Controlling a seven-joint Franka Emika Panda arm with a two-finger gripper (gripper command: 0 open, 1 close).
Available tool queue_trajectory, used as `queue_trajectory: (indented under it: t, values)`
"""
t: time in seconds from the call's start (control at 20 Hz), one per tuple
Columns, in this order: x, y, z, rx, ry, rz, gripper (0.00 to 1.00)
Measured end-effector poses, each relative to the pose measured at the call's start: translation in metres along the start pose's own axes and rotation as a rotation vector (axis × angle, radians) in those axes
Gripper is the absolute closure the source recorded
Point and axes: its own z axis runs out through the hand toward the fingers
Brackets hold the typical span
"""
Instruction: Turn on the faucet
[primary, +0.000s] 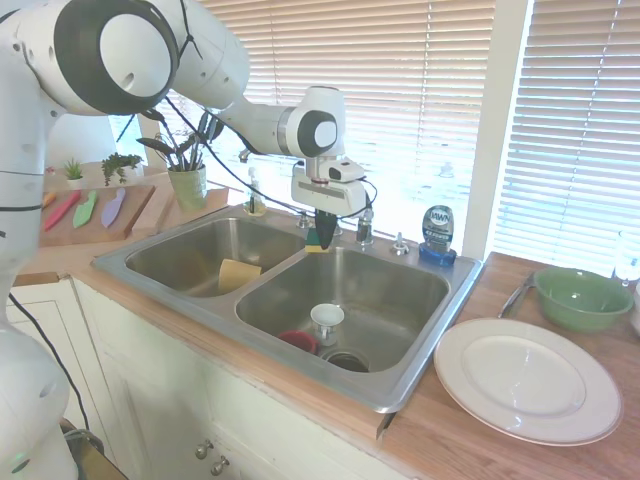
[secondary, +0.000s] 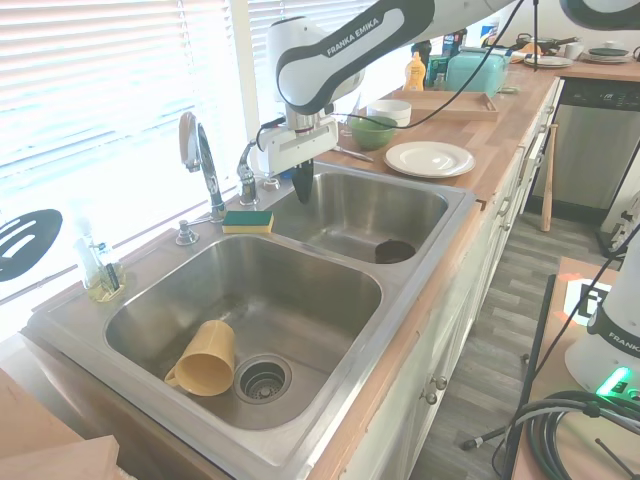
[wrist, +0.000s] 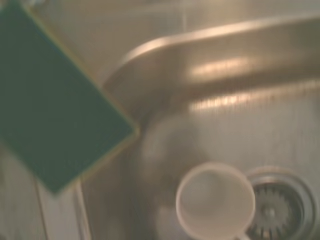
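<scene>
The chrome faucet stands on the sink's back rim, its thin arched spout rising in front of the bright window. Its short lever handle is just right of the spout. My gripper hangs fingers-down a little to the right of that handle in the second exterior view, shut, with nothing held and not touching it. In the first exterior view the gripper hides the faucet's spout and base, and the handle shows just right of it. A green-and-yellow sponge lies on the rim below the handle, and the sponge fills the wrist view's left.
A blue dish-soap bottle and a small chrome cap sit on the back rim. A yellow cup lies in one basin. A white cup and a red item are in the other. A white plate and a green bowl are on the counter.
</scene>
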Motion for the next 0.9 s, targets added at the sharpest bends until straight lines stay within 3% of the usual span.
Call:
queue_trajectory:
  t: [0.5, 0.55, 0.9]
  values:
    - [-0.056, 0.077, -0.013, -0.021, -0.027, -0.016, 1.00]
    - [-0.062, 0.084, -0.013, -0.016, -0.025, -0.019, 0.00]
    - [-0.079, 0.108, -0.009, 0.003, -0.021, -0.019, 0.00]
